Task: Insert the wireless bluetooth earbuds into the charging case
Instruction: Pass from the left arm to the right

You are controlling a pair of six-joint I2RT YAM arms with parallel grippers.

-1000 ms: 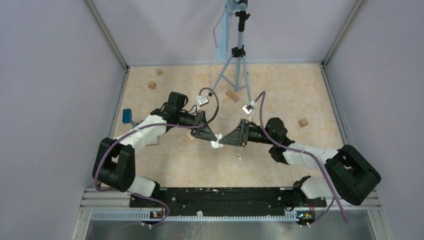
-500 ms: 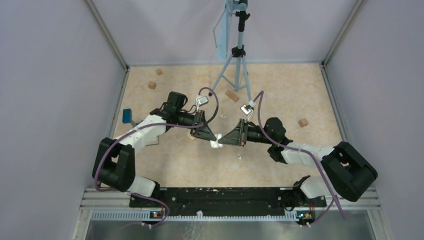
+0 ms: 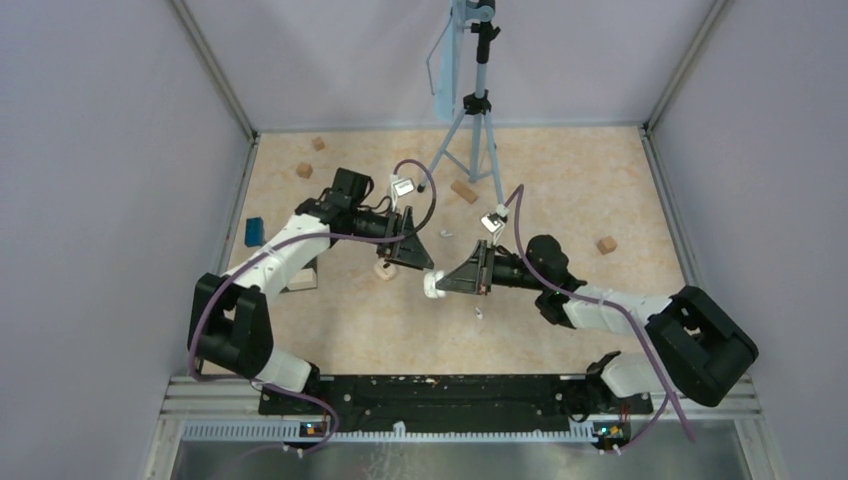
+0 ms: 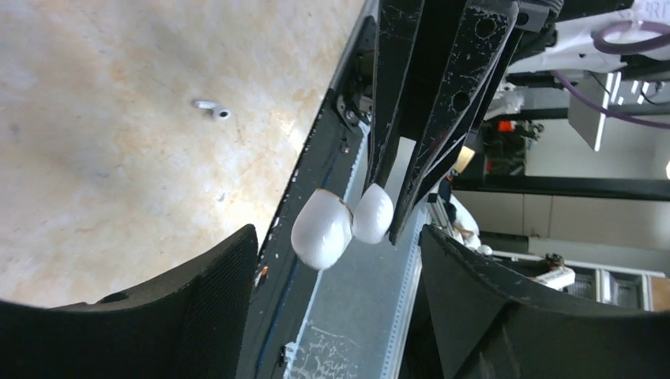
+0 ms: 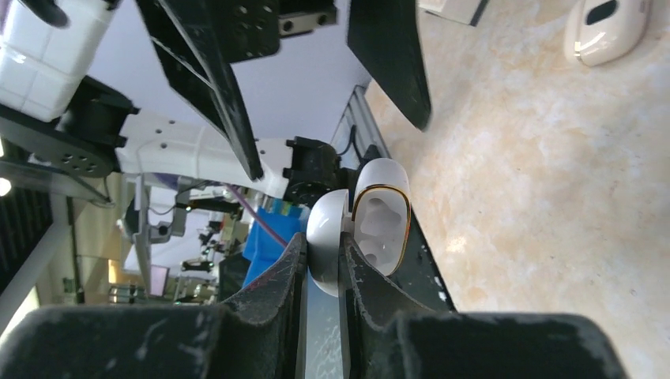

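Currently right fingers (image 5: 265,304) clamp the open charging case (image 5: 381,225).

left arm (image 3: 290,252), right arm (image 3: 612,308): white links, bulky black joints | fingers (image 4: 474,71): black, flat, scratched, drilled with round holes | cable (image 3: 676,408): purple, thick, looping | wrist camera (image 3: 403,187): small silver box | base rail (image 3: 440,390): black

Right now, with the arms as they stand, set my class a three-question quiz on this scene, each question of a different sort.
1. Which pincer holds the open charging case?
2. True or false: the left pincer is shut.
3. The earbud in the left wrist view lies: A on the table; B in the case; C between fingers.
Key: 1 the right pincer; 2 false, it is open; 3 A.
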